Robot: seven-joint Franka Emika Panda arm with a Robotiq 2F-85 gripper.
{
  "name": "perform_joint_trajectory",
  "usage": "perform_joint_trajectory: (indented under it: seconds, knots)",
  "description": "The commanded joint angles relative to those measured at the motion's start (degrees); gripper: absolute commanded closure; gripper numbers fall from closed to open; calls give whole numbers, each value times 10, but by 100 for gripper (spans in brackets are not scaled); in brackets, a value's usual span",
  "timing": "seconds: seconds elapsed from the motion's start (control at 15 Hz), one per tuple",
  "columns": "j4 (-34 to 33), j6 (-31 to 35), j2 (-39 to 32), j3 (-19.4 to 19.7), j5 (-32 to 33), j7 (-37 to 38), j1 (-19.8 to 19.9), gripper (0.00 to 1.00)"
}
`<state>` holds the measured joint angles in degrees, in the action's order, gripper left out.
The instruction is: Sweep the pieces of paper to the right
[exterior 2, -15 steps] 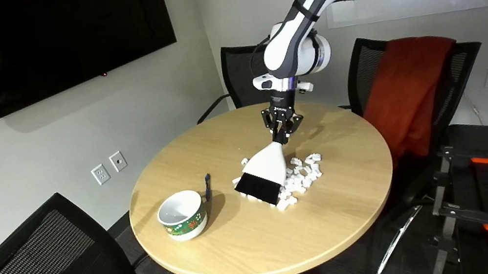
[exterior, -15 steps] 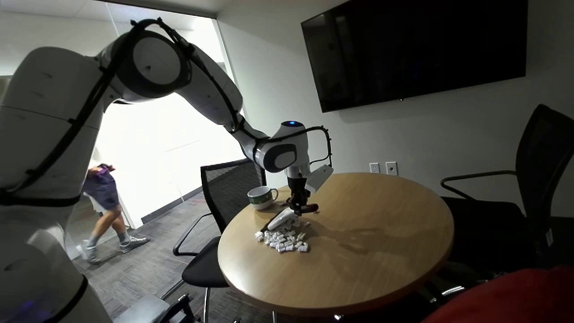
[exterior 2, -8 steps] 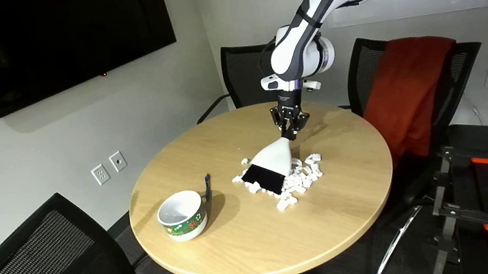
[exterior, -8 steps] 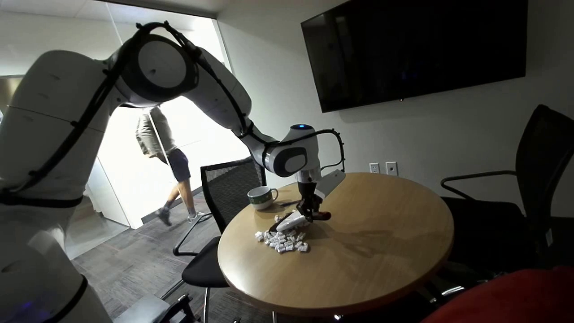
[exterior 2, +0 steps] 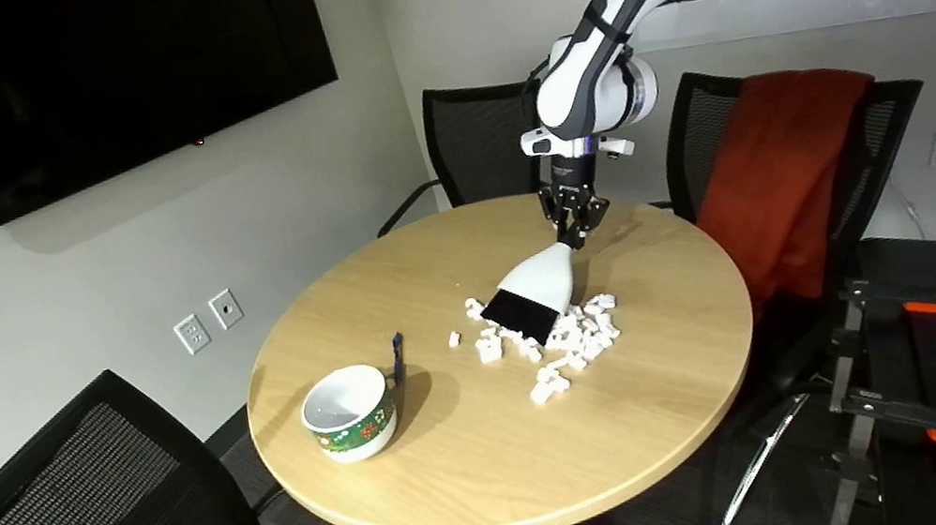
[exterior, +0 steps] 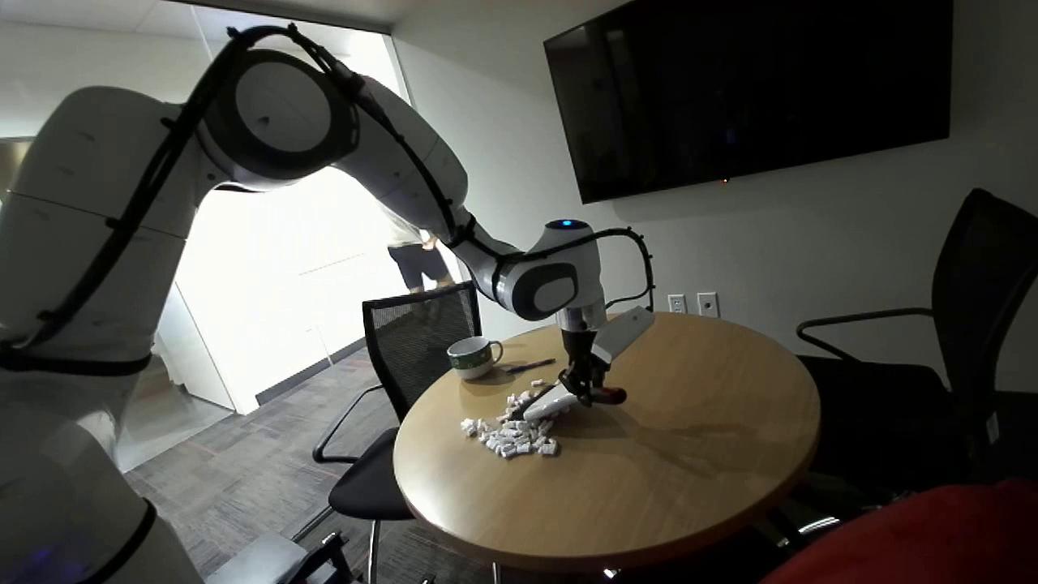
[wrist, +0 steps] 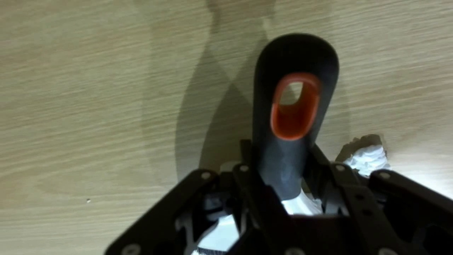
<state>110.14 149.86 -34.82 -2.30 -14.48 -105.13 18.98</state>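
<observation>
Clasping the brush (exterior 2: 542, 279) by its rounded black handle (wrist: 283, 154), the gripper (exterior 2: 569, 232) is holding dark bristles (exterior 2: 522, 316) among crumpled white pieces of paper (exterior 2: 580, 335) that are lying on the round, wood-grained table (exterior 2: 436, 467).

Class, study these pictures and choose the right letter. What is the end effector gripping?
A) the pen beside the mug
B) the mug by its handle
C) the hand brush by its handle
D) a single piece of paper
C: the wrist view shows the dark handle of the hand brush clasped in the end effector.
</observation>
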Motion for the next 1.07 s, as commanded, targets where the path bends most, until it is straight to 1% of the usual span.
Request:
perform_joint_trajectory:
  seconds: [0.0, 0.27, 0.53, 0.67, 0.8, 1.0]
  knots:
    - [16, -24, 38, -14, 7, -3, 22, 88]
    - [22, -45, 66, -42, -7, -44, 36, 88]
    - [19, -81, 87, -66, -27, -90, 32, 88]
    - [14, -101, 91, -72, -31, -107, 21, 88]
    - [7, -115, 84, -72, -22, -111, 0, 88]
    - [-4, -117, 66, -69, -6, -112, -32, 88]
